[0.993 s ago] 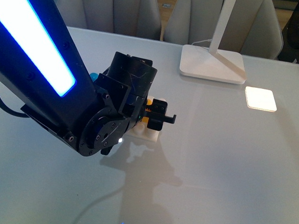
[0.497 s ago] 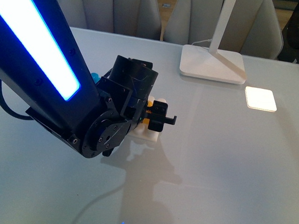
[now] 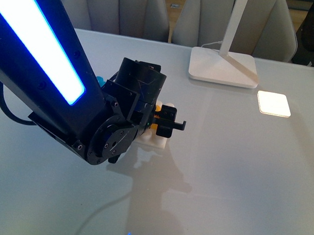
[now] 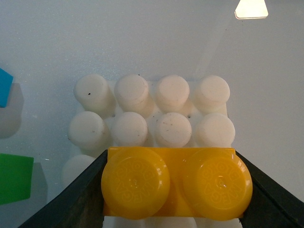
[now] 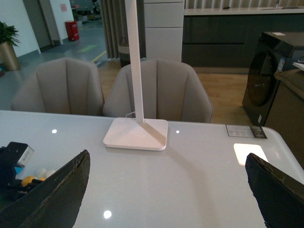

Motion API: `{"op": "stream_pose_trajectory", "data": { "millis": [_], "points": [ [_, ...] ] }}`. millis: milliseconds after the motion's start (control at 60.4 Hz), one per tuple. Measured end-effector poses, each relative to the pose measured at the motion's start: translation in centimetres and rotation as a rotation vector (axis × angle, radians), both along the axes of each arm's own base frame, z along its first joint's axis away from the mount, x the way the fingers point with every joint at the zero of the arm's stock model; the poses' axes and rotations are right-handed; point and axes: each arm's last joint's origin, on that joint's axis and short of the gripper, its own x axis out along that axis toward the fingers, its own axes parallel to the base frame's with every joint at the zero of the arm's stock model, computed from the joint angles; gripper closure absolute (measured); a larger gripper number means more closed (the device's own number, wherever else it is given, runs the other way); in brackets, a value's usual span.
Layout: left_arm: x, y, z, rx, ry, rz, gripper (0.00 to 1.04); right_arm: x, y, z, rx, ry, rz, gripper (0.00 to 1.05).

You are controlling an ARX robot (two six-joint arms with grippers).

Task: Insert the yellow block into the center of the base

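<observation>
**Yellow brick held over the plate, press-down pending**

In the front view the left arm filled the left side of the table, its left gripper (image 3: pixel 166 121) down over the base (image 3: pixel 157 141). The wrist camera showed the dark fingers (image 4: pixel 71 199) clamped on the ends of the yellow block (image 4: pixel 175 187), studs up, level and square to the base (image 4: pixel 142 95). The brick sat across the two middle columns, with two rows of white studs bare beyond it. A green brick (image 4: pixel 14 178) and a blue brick (image 4: pixel 4 88) lay beside the plate, apart from it.

This looked like the seating step. Whether the brick had locked onto the studs could not be told. The next move would call for a straight push down without tilt, then spreading the fingers.

Further right stood the lamp foot (image 3: pixel 223 68). The right gripper (image 5: pixel 164 197) hung clear of the work, spread wide and empty.
</observation>
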Motion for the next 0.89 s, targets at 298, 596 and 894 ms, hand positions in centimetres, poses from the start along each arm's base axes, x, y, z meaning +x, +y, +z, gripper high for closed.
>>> {"op": "stream_pose_trajectory", "data": {
  "millis": [298,596,894],
  "points": [
    [0.5,0.9,-0.1,-0.001,0.003,0.012,0.42,0.0,0.0,0.0,0.0,0.0,0.0,0.09],
    [0.5,1.1,-0.2,-0.007,-0.003,0.01,0.42,0.0,0.0,0.0,0.0,0.0,0.0,0.09],
    [0.2,0.9,-0.7,-0.011,0.006,0.0,0.42,0.0,0.0,0.0,0.0,0.0,0.0,0.09]
  ]
}}
